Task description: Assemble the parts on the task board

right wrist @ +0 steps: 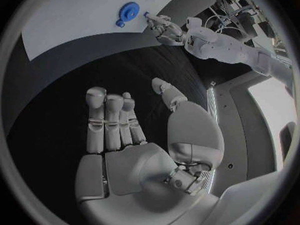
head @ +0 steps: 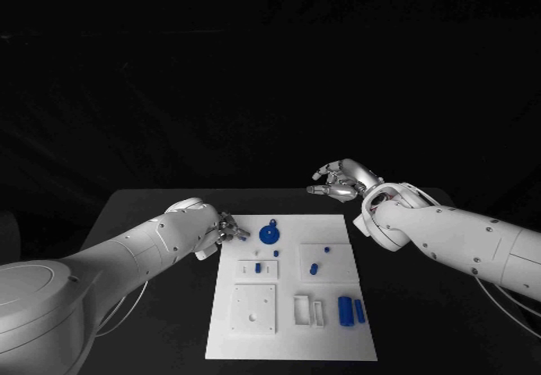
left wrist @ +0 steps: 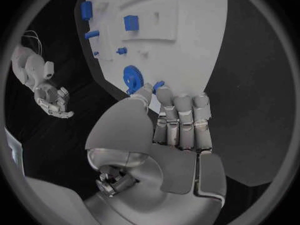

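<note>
The left hand [head: 223, 230] pinches a small blue part [left wrist: 159, 84] between thumb and fingertip, at the far left edge of the board [head: 338, 344], just beside the blue gear [head: 268, 233] lying there. Its other fingers [left wrist: 184, 116] are bent, side by side. The right hand [head: 342, 180] hovers beyond the board's far right corner, fingers loosely spread, holding nothing.

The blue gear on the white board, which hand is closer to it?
Left. The left hand is at the board's edge right beside the blue gear; the right hand hovers off the task board, beyond its far corner.
</note>
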Controlling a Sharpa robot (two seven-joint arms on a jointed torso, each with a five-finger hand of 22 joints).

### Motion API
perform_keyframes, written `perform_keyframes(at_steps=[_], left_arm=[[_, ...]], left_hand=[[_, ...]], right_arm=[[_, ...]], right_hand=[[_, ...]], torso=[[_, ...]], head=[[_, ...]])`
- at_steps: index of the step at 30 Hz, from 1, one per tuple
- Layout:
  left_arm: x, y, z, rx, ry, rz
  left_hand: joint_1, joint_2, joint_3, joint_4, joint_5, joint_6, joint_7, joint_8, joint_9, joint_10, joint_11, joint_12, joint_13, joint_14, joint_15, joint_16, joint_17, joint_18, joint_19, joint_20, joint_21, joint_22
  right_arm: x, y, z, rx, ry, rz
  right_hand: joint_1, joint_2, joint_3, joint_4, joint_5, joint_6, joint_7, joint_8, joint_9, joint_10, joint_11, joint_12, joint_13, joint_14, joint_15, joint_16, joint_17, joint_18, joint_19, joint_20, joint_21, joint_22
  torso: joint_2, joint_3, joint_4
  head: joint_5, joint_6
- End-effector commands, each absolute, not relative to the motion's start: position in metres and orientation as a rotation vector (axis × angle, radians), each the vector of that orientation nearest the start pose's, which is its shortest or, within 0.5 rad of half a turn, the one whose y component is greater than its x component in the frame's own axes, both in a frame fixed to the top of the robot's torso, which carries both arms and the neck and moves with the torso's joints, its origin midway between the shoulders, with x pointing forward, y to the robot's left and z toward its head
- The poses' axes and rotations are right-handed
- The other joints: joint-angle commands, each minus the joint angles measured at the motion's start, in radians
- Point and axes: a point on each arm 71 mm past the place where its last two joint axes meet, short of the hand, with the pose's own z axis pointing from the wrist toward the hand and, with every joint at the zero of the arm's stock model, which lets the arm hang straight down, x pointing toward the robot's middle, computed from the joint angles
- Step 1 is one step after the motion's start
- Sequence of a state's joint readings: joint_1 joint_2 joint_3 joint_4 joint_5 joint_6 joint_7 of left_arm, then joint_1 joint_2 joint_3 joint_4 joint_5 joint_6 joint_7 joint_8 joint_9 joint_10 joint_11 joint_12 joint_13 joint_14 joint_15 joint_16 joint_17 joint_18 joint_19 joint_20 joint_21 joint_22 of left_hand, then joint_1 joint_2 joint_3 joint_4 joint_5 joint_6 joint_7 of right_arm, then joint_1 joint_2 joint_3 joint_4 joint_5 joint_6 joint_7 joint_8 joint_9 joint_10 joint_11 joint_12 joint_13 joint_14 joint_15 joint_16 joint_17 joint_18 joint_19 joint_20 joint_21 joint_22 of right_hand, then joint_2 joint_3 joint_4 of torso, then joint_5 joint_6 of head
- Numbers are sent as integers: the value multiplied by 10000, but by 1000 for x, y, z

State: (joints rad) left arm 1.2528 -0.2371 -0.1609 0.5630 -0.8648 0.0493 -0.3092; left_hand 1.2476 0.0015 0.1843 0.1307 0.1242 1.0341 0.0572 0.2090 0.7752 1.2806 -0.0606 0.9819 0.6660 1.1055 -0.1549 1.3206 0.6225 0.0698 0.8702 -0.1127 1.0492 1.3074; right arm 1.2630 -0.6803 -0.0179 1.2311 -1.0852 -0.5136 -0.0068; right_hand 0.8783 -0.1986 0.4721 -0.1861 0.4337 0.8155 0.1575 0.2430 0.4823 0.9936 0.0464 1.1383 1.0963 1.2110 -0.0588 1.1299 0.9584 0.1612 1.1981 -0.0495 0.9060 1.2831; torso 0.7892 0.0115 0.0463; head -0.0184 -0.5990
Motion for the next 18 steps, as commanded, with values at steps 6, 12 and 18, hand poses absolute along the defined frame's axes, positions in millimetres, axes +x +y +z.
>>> perform_keyframes(at_steps=[6,12,18], left_arm=[[606,178,-250,-5119,21304,-3784],[607,180,-249,-5226,21090,-3827],[607,180,-247,-5472,20855,-4076]], left_hand=[[517,440,63,-360,776,250,-23,49,55,106,32,71,-21,16,-43,82,-8,-175,-134,-1316,-45,199],[343,115,1843,-730,11,650,-97,32,35,267,-35,-19,-141,109,-77,92,-59,-234,-60,-1299,-26,196],[-1001,106,2906,-2020,599,814,-142,57,172,356,-81,0,-160,197,-116,131,-88,-252,38,-1332,97,193]], right_arm=[[554,-215,-150,2485,14547,7272],[554,-215,-150,2494,14542,7258],[554,-217,-150,2517,14532,7235]], right_hand=[[26,61,-12,7,-41,-4,47,12,-15,-40,21,39,-15,58,-33,-13,-12,1006,26,-74,-53,17],[23,57,-14,9,-49,-1,47,14,-15,-40,20,43,-19,59,-33,-13,-12,1006,28,-75,-54,18],[22,55,-15,10,-53,1,46,15,-16,-40,20,46,-21,59,-33,-13,-12,1006,28,-75,-55,20]], torso=[[-1,1,8],[-12,-3,11],[-8,2,-1]], head=[[-43,-13],[-14,31],[-26,14]])
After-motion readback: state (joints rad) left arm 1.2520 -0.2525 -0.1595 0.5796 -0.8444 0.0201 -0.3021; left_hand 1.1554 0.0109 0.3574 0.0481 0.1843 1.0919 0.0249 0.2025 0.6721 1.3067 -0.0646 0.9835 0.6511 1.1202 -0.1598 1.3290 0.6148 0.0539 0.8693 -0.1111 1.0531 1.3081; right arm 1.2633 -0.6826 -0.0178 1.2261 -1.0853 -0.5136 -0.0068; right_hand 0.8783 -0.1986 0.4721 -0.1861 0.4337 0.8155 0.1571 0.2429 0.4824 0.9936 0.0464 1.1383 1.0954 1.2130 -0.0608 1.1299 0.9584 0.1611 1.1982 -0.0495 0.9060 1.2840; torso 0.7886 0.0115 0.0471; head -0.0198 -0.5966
